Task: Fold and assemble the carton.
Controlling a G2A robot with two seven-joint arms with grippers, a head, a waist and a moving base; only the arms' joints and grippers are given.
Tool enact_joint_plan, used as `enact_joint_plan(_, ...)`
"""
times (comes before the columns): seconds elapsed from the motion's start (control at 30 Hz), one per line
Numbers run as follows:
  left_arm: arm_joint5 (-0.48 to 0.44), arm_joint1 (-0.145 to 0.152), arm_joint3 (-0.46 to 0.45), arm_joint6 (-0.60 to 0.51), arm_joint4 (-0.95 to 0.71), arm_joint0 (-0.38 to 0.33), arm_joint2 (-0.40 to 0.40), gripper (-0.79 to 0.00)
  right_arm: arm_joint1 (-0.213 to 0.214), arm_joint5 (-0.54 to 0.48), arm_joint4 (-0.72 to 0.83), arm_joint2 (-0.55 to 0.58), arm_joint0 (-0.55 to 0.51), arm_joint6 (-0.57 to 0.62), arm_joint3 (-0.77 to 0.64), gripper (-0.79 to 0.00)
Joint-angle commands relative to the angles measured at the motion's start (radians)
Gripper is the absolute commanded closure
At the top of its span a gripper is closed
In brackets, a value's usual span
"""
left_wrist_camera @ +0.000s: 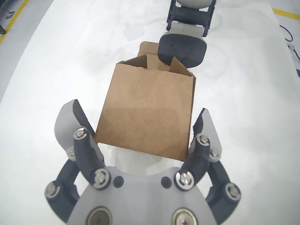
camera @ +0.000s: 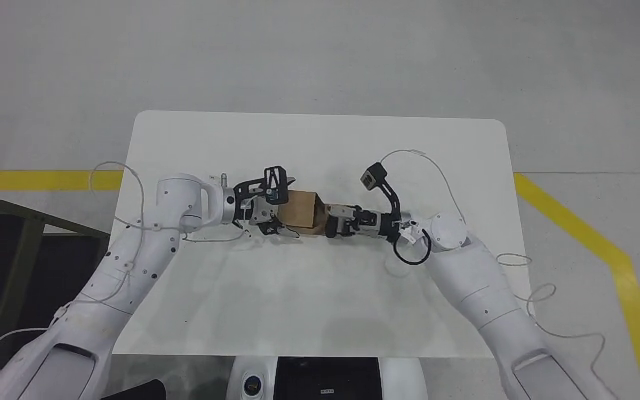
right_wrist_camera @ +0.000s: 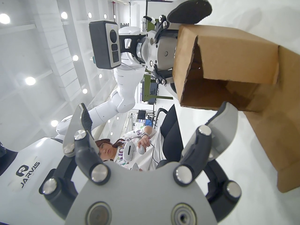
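Observation:
A brown carton lies on its side at the middle of the white table, standing open as a tube. My left gripper straddles one end of the carton, a finger beside each side wall, but it is open, not shut on it. At the other end my right gripper is open. One of its fingers rests at the carton's open mouth against a loose flap, and the other finger hangs free. In the left wrist view that finger's pad sits against the far-end flaps.
Thin white cables trail over the table's left edge, and another loops near the right arm. Bare table lies in front of and behind the carton. Yellow floor tape runs beside the table.

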Motion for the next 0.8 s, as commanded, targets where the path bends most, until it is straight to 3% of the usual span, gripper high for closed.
enact_joint_plan(0.0, 0.000, 0.000, 0.001, 0.002, -0.001, -0.002, 0.002, -0.785, -0.008, -0.008, 0.008, -0.015, 0.023, 0.017, 0.033, -0.785)
enact_joint_plan(0.43, 0.000, 0.012, 0.014, 0.053, -0.010, -0.009, 0.031, -0.785, -0.059, -0.081, 0.100, -0.066, 0.134, 0.112, 0.228, -0.785)
enact_joint_plan(0.77, 0.031, 0.010, 0.073, 0.177, -0.052, 0.010, 0.012, -0.785, -0.058, -0.058, 0.122, -0.051, 0.134, 0.160, 0.240, -0.785)
